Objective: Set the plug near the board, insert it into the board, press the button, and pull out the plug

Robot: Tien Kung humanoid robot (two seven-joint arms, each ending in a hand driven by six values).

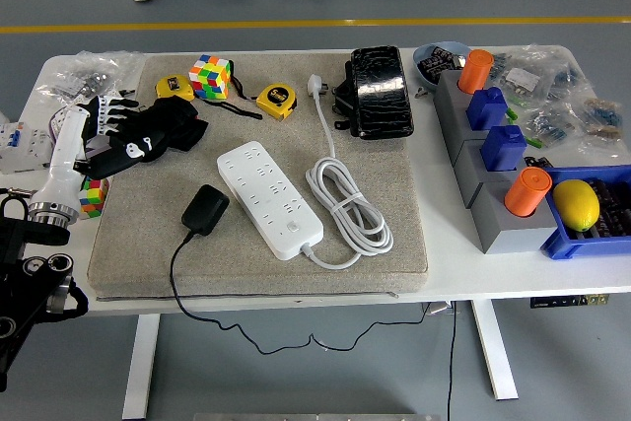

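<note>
Head view shows the black plug lying flat on the grey mat, just left of the white board and not quite touching its long edge. A thin black cable runs from the plug's near end, over the mat's near edge and down below the table. The board lies diagonally on the mat, with its own white cord coiled to its right and that cord's white plug lying at the far side of the mat.

At the far left, the left hand hovers over the table's left part, well apart from the plug, its white back up and its dark fingers spread, holding nothing. Just right of it lies a black pouch, and a small colour cube sits below the forearm.

Further along the far edge of the mat are a yellow tape measure, a larger colour cube and a black case. On the right of the table stand grey blocks carrying orange cylinders and blue pieces, beside a blue bin with a lemon
</note>
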